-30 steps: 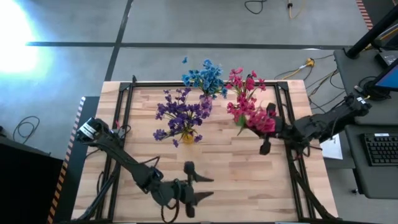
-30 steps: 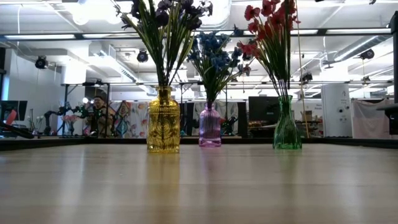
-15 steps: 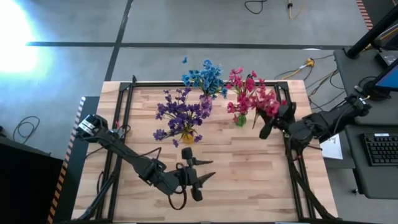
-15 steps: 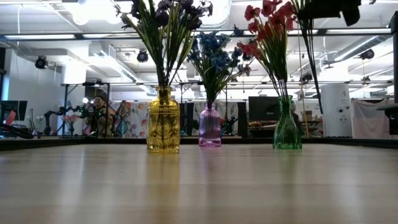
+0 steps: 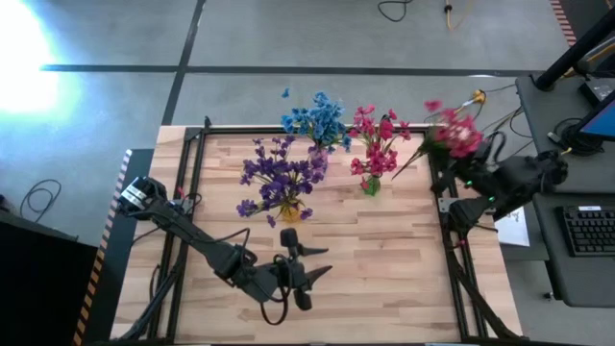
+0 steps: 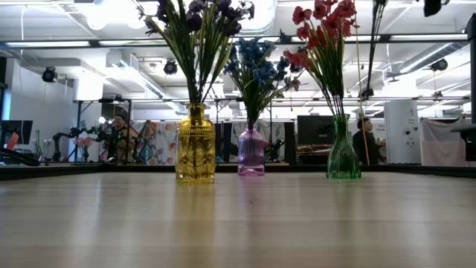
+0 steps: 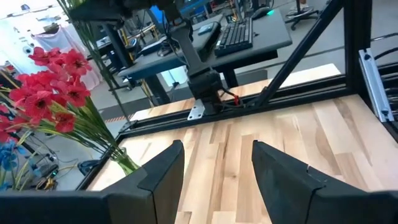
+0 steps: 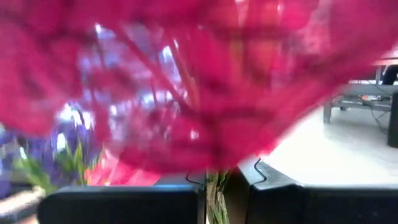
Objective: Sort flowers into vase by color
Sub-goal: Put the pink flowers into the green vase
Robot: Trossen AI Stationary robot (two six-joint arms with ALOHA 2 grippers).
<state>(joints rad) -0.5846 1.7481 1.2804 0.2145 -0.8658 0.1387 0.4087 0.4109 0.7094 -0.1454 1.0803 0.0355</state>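
Three vases stand on the table's far half. A yellow vase holds purple flowers, a purple vase holds blue flowers, and a green vase holds red-pink flowers. My right gripper is raised over the table's right rail, shut on a bunch of red-pink flowers. My left gripper stands open above the table's near middle with nothing between its fingers. My right gripper pinches the bunch's green stems between its two fingers, close under the blooms that fill its wrist view. The bunch is lifted clear of table and vases. The stems' free ends trail toward the green vase and hang down in the low view.
Black rails frame the wooden table on the left, right and far sides. Bare wood lies between the vases and the near edge. A desk with a keyboard stands to the right. A person shows in the room behind.
My right gripper has carried the red-pink bunch from beside the green vase toward the table's right and far edges, out over the right rail, and has turned as it went. My left gripper has shifted a little toward the far edge.
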